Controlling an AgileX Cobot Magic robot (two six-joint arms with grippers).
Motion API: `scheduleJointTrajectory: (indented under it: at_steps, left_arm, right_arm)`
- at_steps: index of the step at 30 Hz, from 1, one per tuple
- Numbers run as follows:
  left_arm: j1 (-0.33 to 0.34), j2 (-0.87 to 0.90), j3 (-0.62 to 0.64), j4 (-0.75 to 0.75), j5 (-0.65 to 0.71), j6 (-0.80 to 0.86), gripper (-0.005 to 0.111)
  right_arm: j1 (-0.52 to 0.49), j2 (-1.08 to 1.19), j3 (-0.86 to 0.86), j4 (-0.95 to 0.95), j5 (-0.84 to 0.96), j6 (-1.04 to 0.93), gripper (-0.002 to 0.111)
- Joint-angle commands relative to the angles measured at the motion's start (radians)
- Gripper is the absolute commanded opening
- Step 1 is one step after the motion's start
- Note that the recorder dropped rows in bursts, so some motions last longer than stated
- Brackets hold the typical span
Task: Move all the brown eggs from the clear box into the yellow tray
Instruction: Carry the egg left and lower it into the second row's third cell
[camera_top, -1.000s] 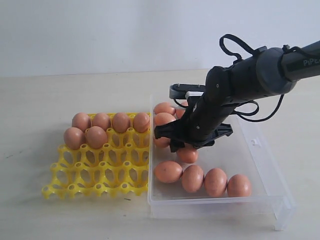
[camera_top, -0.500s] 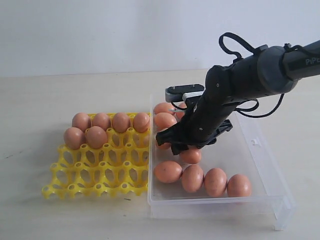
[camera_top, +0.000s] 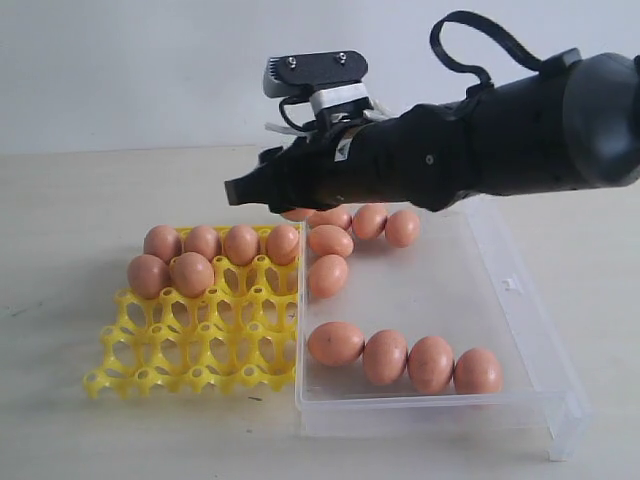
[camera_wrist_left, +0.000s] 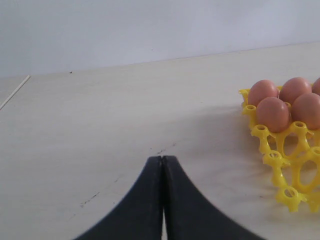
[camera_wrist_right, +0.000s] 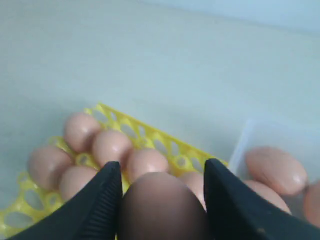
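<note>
My right gripper (camera_wrist_right: 162, 166) is shut on a brown egg (camera_wrist_right: 162, 207), held between both black fingers in the air. In the exterior view this gripper (camera_top: 245, 190) hangs high over the seam between the yellow tray (camera_top: 200, 350) and the clear box (camera_top: 520, 285). Several brown eggs (camera_top: 202, 241) fill the tray's far cups. More brown eggs lie in the box: a front row (camera_top: 385, 357) and a cluster at the far left (camera_top: 330, 240). My left gripper (camera_wrist_left: 162, 159) is shut and empty, high over bare table beside the tray's corner (camera_wrist_left: 280, 160).
The right arm's thick black body (camera_top: 500, 140) stretches above the box's far half. The box's low clear walls and a small clasp (camera_top: 512, 284) stand on the right. The tray's near rows of cups hold nothing. Pale table surrounds both.
The right gripper has risen out of the box with an egg and swung up and left toward the tray. The egg from the box's middle is gone from there.
</note>
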Motion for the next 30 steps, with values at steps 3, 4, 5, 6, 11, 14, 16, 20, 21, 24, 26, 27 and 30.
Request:
scheduleJointTrajectory:
  at_steps: [3, 4, 5, 6, 11, 14, 16, 20, 21, 24, 26, 27, 30]
  left_arm:
    - [0.001, -0.006, -0.004, -0.003, -0.01, -0.004, 0.0]
    - [0.001, -0.006, -0.004, -0.003, -0.01, -0.004, 0.0]
    - [0.001, -0.006, -0.004, -0.003, -0.01, -0.004, 0.0]
    - [0.001, -0.006, -0.004, -0.003, -0.01, -0.004, 0.0]
    - [0.001, -0.006, -0.004, -0.003, -0.01, -0.004, 0.0]
    - [0.001, -0.006, -0.004, -0.003, -0.01, -0.004, 0.0]
    - [0.001, -0.006, -0.004, -0.003, -0.01, -0.004, 0.0]
    - [0.001, -0.006, -0.004, -0.003, -0.01, -0.004, 0.0]
    - [0.001, -0.006, -0.004, -0.003, -0.01, -0.004, 0.0]
    - [0.001, -0.006, -0.004, -0.003, -0.01, -0.004, 0.0]
    - [0.001, -0.006, -0.004, -0.003, -0.01, -0.004, 0.0]
    - [0.001, -0.006, -0.004, -0.003, -0.01, -0.004, 0.0]
    - [0.001, -0.006, -0.004, -0.003, -0.01, -0.004, 0.0]
  right_arm:
    - [0.095, 0.047, 0.024, 0.018, -0.349, 0.081, 0.0]
    - [0.106, 0.074, 0.024, 0.018, -0.414, 0.118, 0.0]
    - [0.113, 0.093, 0.024, 0.018, -0.453, 0.143, 0.0]
    - [0.121, 0.12, 0.022, 0.016, -0.486, 0.169, 0.0]
    - [0.123, 0.211, 0.02, 0.008, -0.53, 0.227, 0.0]
    - [0.123, 0.235, 0.02, 0.008, -0.562, 0.245, 0.0]
    - [0.123, 0.246, 0.02, 0.008, -0.577, 0.274, 0.0]
    - [0.123, 0.263, 0.02, 0.008, -0.58, 0.276, 0.0]
    - [0.123, 0.265, 0.02, 0.008, -0.582, 0.276, 0.0]
    - [0.123, 0.276, 0.02, 0.008, -0.591, 0.276, 0.0]
    - [0.123, 0.282, 0.02, 0.006, -0.6, 0.276, 0.0]
    - [0.123, 0.283, 0.02, 0.006, -0.6, 0.276, 0.0]
    - [0.123, 0.282, 0.02, 0.004, -0.6, 0.276, 0.0]
